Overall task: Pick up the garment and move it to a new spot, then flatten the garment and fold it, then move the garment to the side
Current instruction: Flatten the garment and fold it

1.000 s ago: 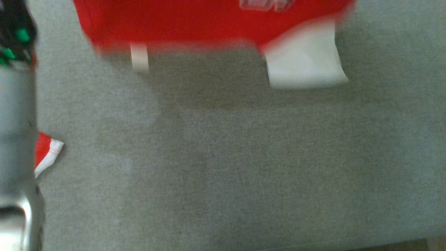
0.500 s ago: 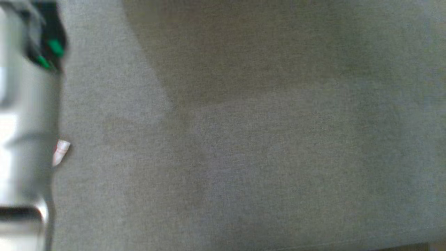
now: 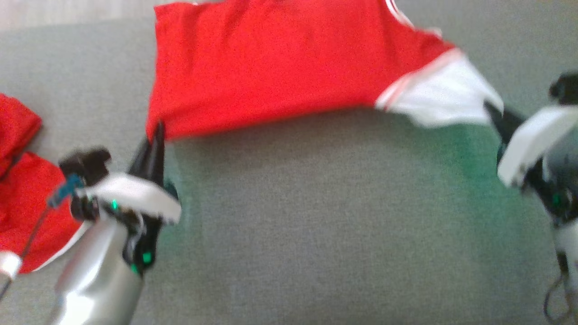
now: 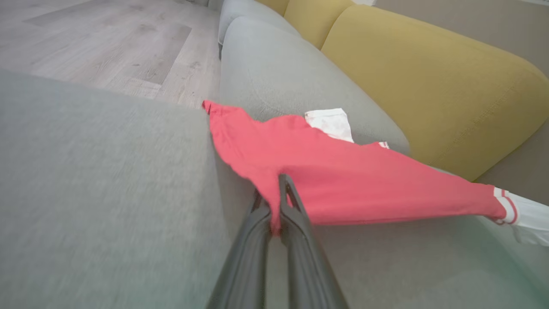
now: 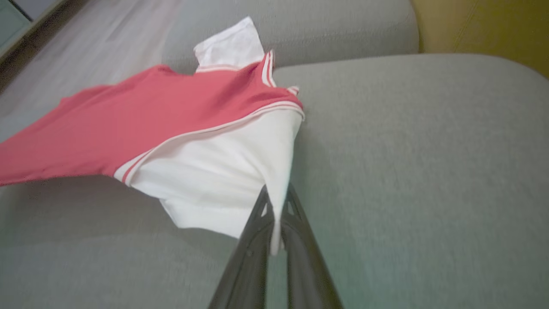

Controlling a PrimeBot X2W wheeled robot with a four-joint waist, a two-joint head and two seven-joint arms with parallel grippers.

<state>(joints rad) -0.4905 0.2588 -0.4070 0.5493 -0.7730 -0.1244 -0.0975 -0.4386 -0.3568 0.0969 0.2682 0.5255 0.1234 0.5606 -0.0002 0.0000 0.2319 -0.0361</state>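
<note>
Across the grey sofa seat the red-and-white garment stretches between both arms, the left gripper clamped tight on its red corner, the right gripper pinching its white sleeve.

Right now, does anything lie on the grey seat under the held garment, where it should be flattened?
Nothing visible does: the seat below the garment is bare. Another red cloth lies apart, far left.
</note>
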